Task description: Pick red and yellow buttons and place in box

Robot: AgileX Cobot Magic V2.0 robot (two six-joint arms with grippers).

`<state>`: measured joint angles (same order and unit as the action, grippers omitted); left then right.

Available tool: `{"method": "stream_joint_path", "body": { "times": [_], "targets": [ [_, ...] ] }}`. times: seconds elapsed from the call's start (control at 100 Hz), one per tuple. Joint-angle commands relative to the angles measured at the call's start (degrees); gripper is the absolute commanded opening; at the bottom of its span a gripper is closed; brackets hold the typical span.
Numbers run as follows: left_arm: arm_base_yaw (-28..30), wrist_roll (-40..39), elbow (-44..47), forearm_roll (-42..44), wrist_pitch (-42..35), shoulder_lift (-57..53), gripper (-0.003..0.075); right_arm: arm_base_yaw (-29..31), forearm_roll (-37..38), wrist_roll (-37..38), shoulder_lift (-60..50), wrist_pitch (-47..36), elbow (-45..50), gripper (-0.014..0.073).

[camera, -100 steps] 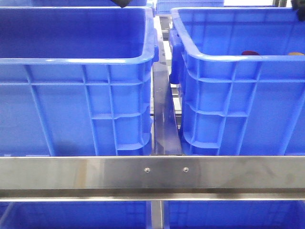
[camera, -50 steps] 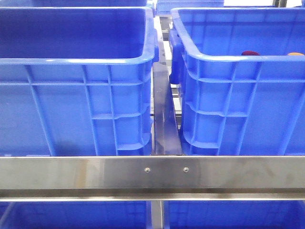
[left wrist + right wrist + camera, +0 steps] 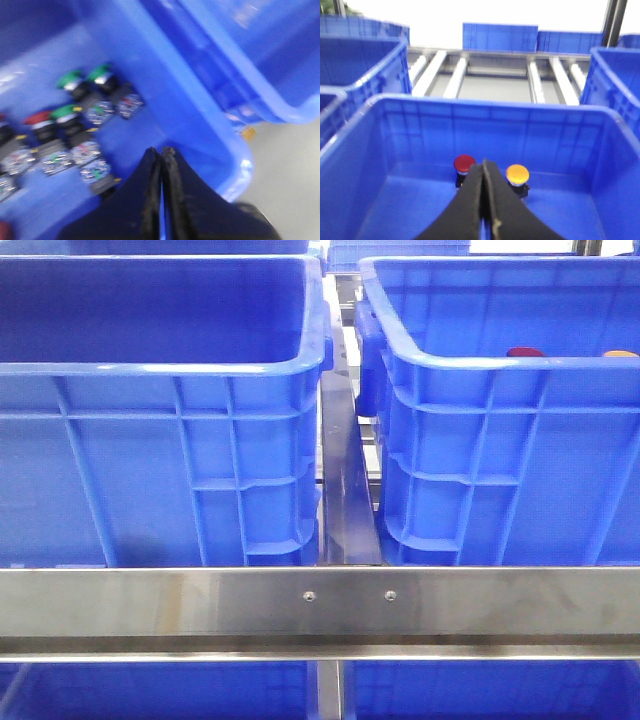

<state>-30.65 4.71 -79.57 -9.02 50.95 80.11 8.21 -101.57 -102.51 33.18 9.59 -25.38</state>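
Note:
A deep red button (image 3: 464, 162) and an orange-yellow button (image 3: 517, 174) stand upright side by side on the floor of a blue box (image 3: 490, 104), near its far wall. My right gripper (image 3: 484, 163) is shut and empty, with its tips in front of the gap between the two buttons. In the front view only the red button's cap (image 3: 525, 352) and the yellow button's cap (image 3: 620, 354) peek over the rim of the right-hand box (image 3: 500, 460). My left gripper (image 3: 162, 150) is shut and empty above the inner corner of another blue crate (image 3: 165, 100).
The crate under my left gripper holds several push buttons with green caps (image 3: 70, 79) and a red cap (image 3: 37, 118). A second large blue crate (image 3: 150, 460) stands left in the front view, behind a steel rail (image 3: 320, 605). More blue crates and conveyor rollers (image 3: 535, 80) lie beyond the box.
Dark arm parts that showed at the top edge and top right corner of the front view a second ago are gone from that view. The crates and buttons have not moved.

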Motion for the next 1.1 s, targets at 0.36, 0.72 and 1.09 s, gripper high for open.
{"method": "stream_joint_path", "body": {
  "times": [0.36, 0.72, 1.09],
  "targets": [
    [-0.52, -3.13, 25.82, 3.70, -29.16, -25.23, -0.0019, 0.31, -1.81, -0.28, -12.19, 1.71, 4.41, -0.0067],
    [-0.40, -3.13, 38.85, 3.70, -32.29, -40.37, -0.0019, 0.31, -1.81, -0.28, -12.19, 1.70, 4.59, -0.0067],
    [10.31, -3.13, 41.04, 6.46, -30.09, -49.34, -0.0019, 0.31, -1.81, -0.28, -12.19, 1.77, 4.72, -0.0067]
  ]
}}
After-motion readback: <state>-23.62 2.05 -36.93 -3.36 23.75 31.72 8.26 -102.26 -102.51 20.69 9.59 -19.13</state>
